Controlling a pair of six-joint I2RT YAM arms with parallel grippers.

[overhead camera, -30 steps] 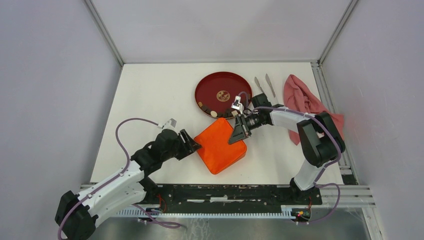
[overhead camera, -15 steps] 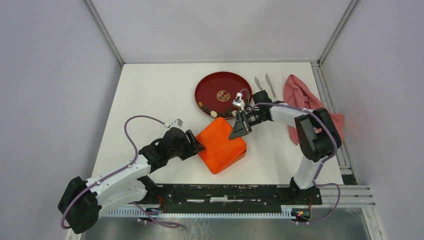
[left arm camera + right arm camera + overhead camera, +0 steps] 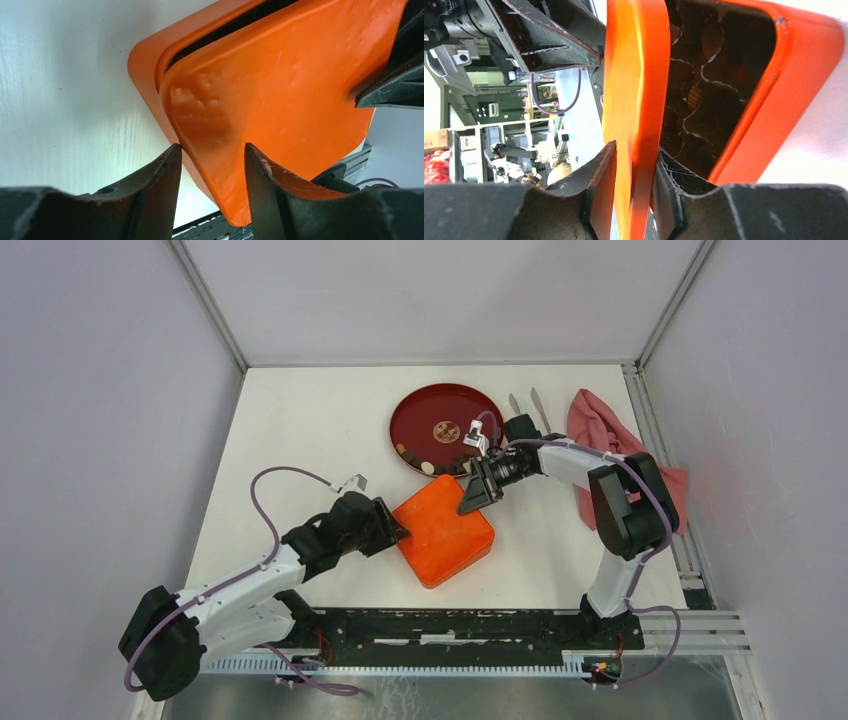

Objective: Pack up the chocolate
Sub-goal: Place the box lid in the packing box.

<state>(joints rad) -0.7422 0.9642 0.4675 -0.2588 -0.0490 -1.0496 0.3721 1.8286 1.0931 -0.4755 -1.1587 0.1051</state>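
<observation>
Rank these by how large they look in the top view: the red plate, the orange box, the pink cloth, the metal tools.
1. red plate and orange box: nearly alike, so not ranked apart.
2. pink cloth: smaller, though the right arm hides part.
3. metal tools: clearly smallest.

The left arm (image 3: 250, 585) was stretched low over the worktop from its base, angled forward and towards the middle. The left gripper (image 3: 210, 150) was held with its jaws parted, set on either side of a corner of an orange plastic lid (image 3: 280, 90). The right arm (image 3: 620, 510) was folded sharply at the elbow, its forearm turned back towards the middle. The right gripper (image 3: 635, 150) was pointed down and leftward, and its jaws were parting around the thin edge of the same lid.
</observation>
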